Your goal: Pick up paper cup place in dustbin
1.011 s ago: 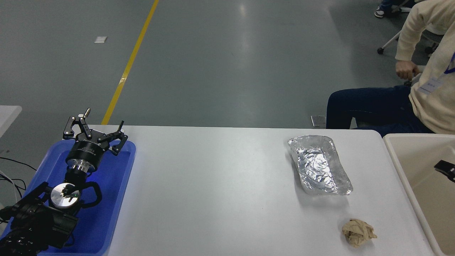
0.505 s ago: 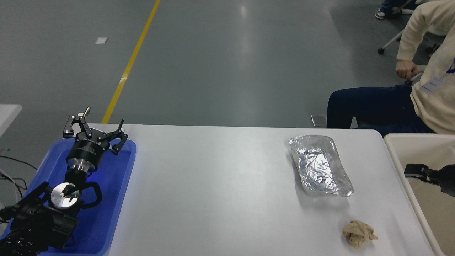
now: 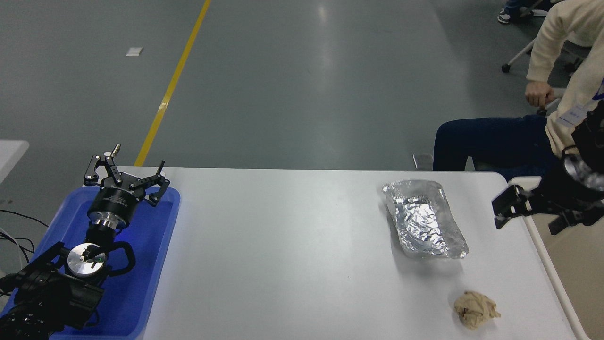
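The table [image 3: 292,245] carries a foil tray [image 3: 424,219] and a paper wad [image 3: 475,308] at its right, with the bin [image 3: 557,283] just past the right edge, but no cup is in view. The right gripper [image 3: 531,215] hangs above the bin's rim, jaws spread and empty, and the arm is coming in toward the table. The left gripper [image 3: 127,174] is parked over the blue tray [image 3: 146,264], jaws wide and empty.

White table [image 3: 292,245] carries foil tray [image 3: 424,219], paper wad [image 3: 475,308], blue tray [image 3: 146,264].
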Motion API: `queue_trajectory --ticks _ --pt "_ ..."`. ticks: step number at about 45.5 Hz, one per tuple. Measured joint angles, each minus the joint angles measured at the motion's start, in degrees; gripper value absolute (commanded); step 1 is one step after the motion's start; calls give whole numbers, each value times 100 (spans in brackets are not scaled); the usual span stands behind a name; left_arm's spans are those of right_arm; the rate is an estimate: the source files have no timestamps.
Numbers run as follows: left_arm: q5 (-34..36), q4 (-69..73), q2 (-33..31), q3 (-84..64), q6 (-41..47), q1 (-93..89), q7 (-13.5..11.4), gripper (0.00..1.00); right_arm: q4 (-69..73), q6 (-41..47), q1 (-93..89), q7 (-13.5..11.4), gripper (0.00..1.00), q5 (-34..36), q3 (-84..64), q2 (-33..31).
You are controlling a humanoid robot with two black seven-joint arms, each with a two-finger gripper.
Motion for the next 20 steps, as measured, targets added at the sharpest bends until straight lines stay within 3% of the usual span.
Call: queue_trajectory --ticks 20 --pt "0 -1 0 1 0 -2 0 100 555 151 1259 -2 100 25 300 430"
